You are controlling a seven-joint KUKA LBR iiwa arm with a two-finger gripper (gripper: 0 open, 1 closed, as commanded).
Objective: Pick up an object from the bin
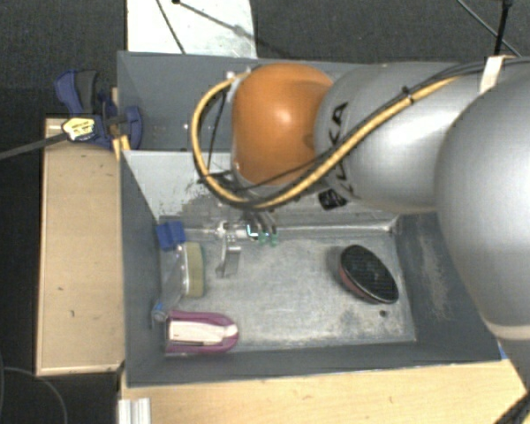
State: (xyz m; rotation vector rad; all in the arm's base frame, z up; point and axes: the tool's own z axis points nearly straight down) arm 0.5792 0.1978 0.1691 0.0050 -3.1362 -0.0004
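Pale roll [192,269] lying just left of gripper [229,256], gripper opening impossible to tell, nothing visibly held: best to shift left, centre over roll, lower straight, keeping clear of blue piece [170,234] beyond.

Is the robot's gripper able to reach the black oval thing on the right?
Probably yes. The black oval thing lies alone on the bin floor, with nothing on it or between it and the gripper, which hangs left of it beside the tape roll.
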